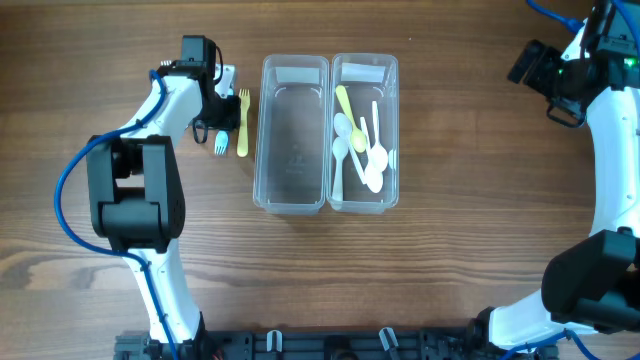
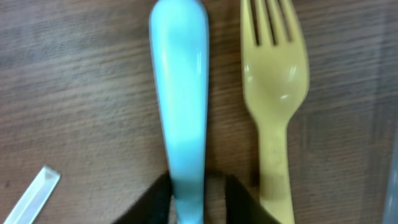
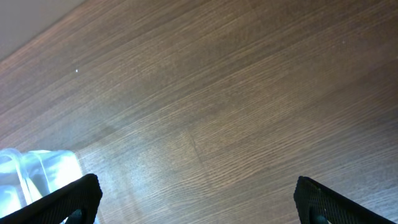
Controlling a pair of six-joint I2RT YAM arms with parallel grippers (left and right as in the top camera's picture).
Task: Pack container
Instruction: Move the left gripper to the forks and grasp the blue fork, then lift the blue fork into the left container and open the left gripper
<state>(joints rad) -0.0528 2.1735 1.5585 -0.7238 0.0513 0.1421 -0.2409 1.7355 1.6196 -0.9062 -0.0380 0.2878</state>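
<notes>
Left hand straddles the blue fork handle on the counter, beside the empty container. Fingers nearly together; clamped or not, cannot tell. Risk: an off-centre pinch lets the slim handle pivot or slip, or nudges the yellow fork just beside it.

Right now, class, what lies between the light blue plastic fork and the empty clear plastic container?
The yellow plastic fork lies between the light blue plastic fork and the empty clear plastic container, clearest in the overhead view.
</notes>
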